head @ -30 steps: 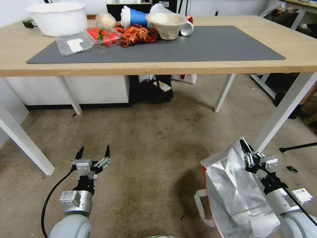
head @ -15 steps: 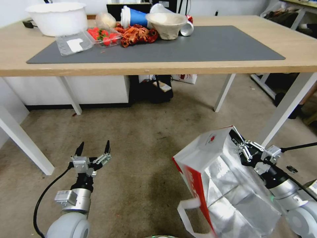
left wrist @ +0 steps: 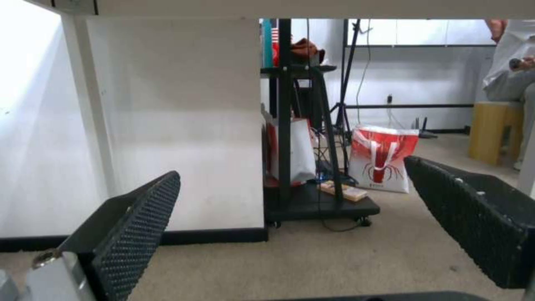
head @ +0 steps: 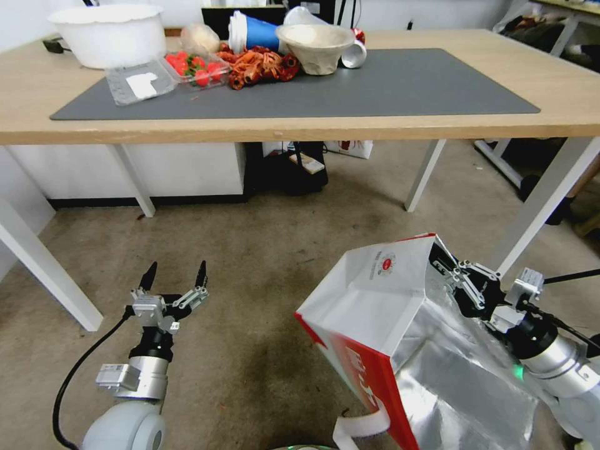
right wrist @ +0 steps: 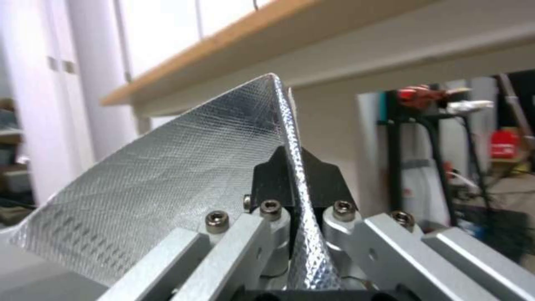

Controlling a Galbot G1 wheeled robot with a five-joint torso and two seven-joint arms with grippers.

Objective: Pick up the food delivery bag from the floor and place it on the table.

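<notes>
The food delivery bag (head: 375,300) hangs tilted at the lower right, white with a red side panel, a small round red logo and silver foil lining (right wrist: 167,196). My right gripper (head: 445,265) is shut on the bag's foil-lined top edge, with the two black fingers (right wrist: 270,179) pinching the foil between them. A white loop handle (head: 359,426) dangles under the bag. Low over the floor (head: 275,262) at the lower left, my left gripper (head: 175,275) stands open and holds nothing. The light-wood table (head: 406,122) with its dark grey mat (head: 400,84) stretches across the far side.
On the table's left stand a white bowl (head: 109,34), a strawberry tray (head: 194,67), red crayfish (head: 262,65), a beige bowl (head: 315,47) and a blue cup (head: 253,31). White table legs (head: 537,206) rise beside the bag. A black cart (left wrist: 312,205) and a red-and-white bag (left wrist: 382,156) sit under the table.
The right gripper has lifted the bag and swung it leftward. Its white face and red logo have turned into view. The left arm has hardly moved.
</notes>
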